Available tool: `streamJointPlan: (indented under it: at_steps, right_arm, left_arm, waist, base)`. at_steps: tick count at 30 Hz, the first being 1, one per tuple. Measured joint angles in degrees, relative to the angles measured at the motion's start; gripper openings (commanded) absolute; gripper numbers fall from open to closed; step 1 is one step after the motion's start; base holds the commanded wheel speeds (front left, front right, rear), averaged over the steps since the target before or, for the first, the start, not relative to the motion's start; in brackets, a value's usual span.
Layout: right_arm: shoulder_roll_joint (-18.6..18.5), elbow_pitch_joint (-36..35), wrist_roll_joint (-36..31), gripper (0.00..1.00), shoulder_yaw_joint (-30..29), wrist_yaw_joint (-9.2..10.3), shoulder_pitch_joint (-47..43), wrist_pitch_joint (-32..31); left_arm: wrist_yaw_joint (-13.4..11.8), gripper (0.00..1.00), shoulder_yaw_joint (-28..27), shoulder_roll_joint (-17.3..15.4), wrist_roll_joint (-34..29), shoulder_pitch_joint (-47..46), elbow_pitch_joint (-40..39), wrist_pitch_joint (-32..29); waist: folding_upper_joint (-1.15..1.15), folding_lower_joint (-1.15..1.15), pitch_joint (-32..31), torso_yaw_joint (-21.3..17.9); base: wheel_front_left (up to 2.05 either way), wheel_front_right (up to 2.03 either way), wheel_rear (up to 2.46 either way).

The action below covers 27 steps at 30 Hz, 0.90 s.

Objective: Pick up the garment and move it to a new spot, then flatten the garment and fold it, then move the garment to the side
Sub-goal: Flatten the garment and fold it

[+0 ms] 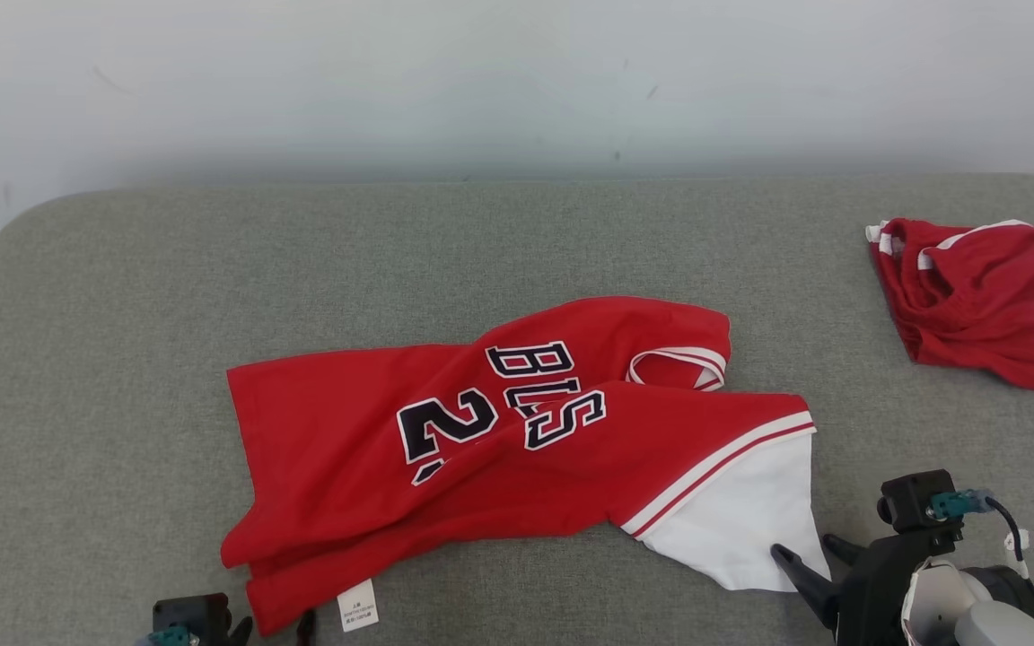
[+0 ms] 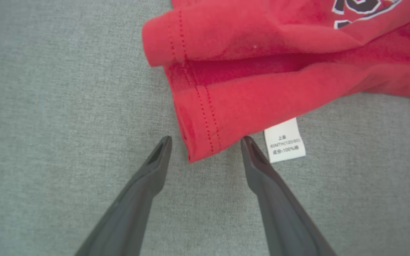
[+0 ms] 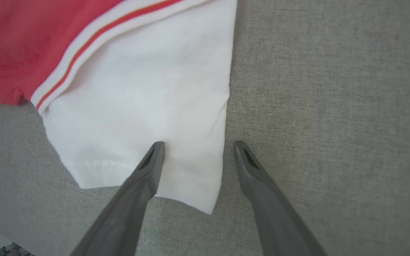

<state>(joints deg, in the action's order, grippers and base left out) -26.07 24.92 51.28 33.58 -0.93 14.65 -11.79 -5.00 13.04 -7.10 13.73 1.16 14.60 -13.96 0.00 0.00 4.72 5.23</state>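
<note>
Shirt, red with dark lettering, is lying rumpled in the middle of the grey padded table, toward the front edge, its white sleeve spreading out toward the robot's right. Left gripper is hovering at the shirt's near left corner, fingers spread wide and gripping nothing. The stitched hem corner is sitting right between the two tips, and a small white label is poking out just beside one finger. Right gripper is spread wide too, and empty: one finger is lying over the end of the white sleeve, the other is sitting over bare grey cloth just beside the sleeve's edge. Whether any tips are actually pressing into the fabric, I cannot tell. Off at the far right, well apart, a second red garment is sitting in a heap.
</note>
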Motion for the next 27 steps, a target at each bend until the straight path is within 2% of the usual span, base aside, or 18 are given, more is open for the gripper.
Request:
streamJointPlan:
  at_steps: [16, 27]
  right_arm:
    - [0.34, 2.44, -1.43, 1.0, 1.63, 0.94, 2.92, -4.67]
    - [0.8, 3.48, -1.35, 1.0, 1.67, 0.94, 3.37, -5.19]
  left_arm:
    - [0.47, 1.0, -0.89, 0.91, 2.01, -1.96, 2.37, -1.36]
    - [0.58, 1.0, -0.46, 0.6, 2.49, 0.81, -3.83, -1.4]
  waist:
    - [0.0, 0.0, 1.32, 0.32]
    - [0.0, 0.0, 0.6, 0.36]
  base:
    - [0.0, 0.0, 0.0]
    - [0.0, 0.0, 0.0]
